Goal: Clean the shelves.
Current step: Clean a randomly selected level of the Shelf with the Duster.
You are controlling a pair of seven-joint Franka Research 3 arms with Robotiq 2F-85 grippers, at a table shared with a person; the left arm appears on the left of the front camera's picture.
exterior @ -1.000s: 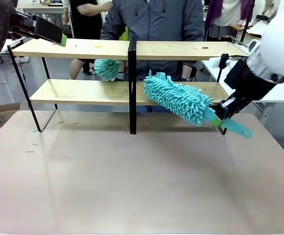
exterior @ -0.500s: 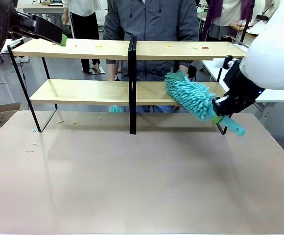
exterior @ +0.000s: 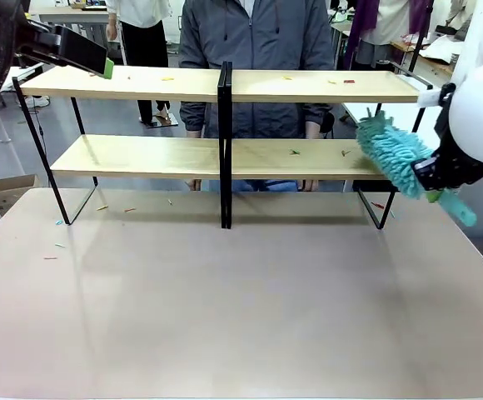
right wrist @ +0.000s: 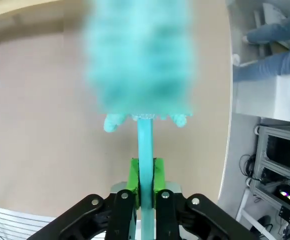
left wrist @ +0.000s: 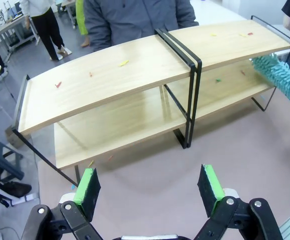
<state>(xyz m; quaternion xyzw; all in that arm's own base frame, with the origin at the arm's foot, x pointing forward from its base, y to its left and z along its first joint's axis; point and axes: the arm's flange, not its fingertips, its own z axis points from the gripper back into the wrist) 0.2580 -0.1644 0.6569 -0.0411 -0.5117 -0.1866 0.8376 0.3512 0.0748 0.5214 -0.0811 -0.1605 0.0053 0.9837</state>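
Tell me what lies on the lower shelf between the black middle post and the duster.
In the front view, the lower shelf is bare wood between post and duster, except two small scraps.

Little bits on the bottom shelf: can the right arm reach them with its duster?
Probably yes: the right gripper is shut on the duster, whose head is beside the bottom shelf, with nothing blocking the little bits.

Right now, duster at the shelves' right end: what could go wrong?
1. The duster hangs beside the right end frame of the shelves; the next sweep may snag it.
2. The right gripper pinches only the thin handle; it may twist.
3. Scraps on the lower board may be flicked toward the person.
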